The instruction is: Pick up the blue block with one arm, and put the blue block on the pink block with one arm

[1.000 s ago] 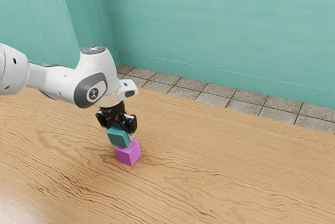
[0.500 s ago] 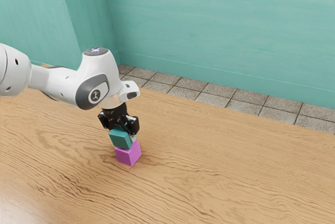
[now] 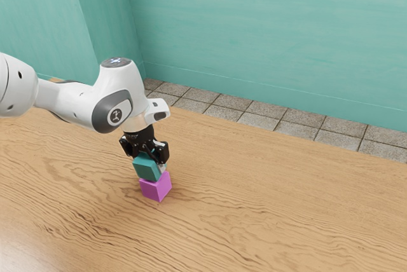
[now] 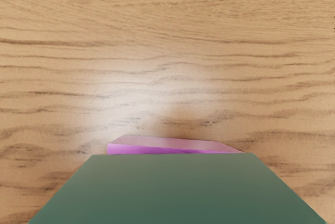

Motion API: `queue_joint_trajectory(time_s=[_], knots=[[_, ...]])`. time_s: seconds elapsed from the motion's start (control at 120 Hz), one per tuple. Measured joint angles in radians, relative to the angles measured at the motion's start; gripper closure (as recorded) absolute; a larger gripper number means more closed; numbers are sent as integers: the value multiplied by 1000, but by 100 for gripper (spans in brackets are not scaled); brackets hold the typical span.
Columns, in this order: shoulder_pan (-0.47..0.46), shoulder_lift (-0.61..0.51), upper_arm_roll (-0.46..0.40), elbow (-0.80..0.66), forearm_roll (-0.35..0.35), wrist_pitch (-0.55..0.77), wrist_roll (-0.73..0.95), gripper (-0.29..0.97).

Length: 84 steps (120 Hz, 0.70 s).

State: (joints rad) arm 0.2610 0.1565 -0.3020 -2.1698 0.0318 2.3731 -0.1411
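Note:
The blue block (image 3: pixel 147 170), teal in colour, rests on top of the pink block (image 3: pixel 156 189) on the wooden table (image 3: pixel 267 202). My black gripper (image 3: pixel 145 159) stands straight over the stack, its fingers closed against two sides of the blue block. The white arm comes in from the exterior view's left. In the wrist view the blue block (image 4: pixel 178 190) lies large and blurred just under the hand, and a strip of the pink block (image 4: pixel 172 146) shows beyond its edge.
A grey tiled floor strip (image 3: pixel 286 119) and teal walls (image 3: pixel 267 30) lie behind the table's far edge. Bare wood stretches to the exterior view's right of the stack.
My hand came down a little with the blue block, bringing it onto the pink block. Over the last half second nothing visibly moved.

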Motion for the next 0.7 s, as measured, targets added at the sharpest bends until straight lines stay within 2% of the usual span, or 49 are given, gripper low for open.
queue_joint_trajectory(time_s=[0.7], knots=[[2, -2, 0, -3, -4, 1, 116, 39]])
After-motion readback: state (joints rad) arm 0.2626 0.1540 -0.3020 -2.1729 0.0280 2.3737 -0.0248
